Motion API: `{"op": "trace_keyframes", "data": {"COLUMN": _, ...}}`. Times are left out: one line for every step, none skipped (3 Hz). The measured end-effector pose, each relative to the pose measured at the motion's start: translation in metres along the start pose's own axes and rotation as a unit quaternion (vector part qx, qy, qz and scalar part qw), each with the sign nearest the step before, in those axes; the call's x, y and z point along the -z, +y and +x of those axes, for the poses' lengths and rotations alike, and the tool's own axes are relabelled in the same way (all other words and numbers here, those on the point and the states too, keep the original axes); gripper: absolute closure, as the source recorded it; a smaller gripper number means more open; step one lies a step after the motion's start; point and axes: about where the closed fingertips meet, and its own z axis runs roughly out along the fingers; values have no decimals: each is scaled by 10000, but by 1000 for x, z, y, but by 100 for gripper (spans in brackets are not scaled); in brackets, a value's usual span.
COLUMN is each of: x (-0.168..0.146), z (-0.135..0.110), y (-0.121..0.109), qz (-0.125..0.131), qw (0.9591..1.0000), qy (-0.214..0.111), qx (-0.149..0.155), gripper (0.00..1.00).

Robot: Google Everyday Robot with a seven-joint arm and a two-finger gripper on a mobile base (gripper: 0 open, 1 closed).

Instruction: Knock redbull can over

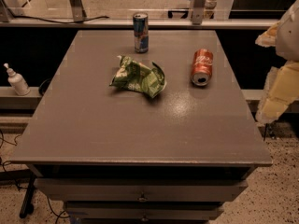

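Note:
The redbull can (140, 31), slim with blue and silver panels, stands upright near the far edge of the grey table (93, 129), slightly left of centre. My gripper (281, 73) shows as a pale yellow and white shape at the right edge of the view. It is off the table's right side, well to the right of the can and nearer the camera, and touches nothing.
An orange-red soda can (202, 67) lies on its side at the right of the table. A crumpled green bag (138, 76) lies mid-table in front of the redbull can. A white pump bottle (16, 80) stands on a ledge to the left. Drawers sit under the tabletop.

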Motion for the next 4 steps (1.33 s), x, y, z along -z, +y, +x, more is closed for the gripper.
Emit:
{"op": "trace_keyframes", "data": {"x": 0, "z": 0, "y": 0, "qz": 0, "qw": 10000, "qy": 0, "qx": 0, "gripper": 0}}
{"op": "trace_keyframes", "data": {"x": -5, "z": -10, "y": -4, "qz": -50, "qw": 9997, "qy": -208, "qx": -127, "gripper": 0}}
{"op": "trace_keyframes", "data": {"x": -29, "z": -63, "y": -21, "qz": -162, "qw": 9959, "qy": -850, "qx": -265, "gripper": 0}}
{"op": "trace_keyframes", "data": {"x": -51, "z": -115, "y": -51, "qz": -162, "qw": 9862, "qy": -1546, "qx": -566, "gripper": 0}}
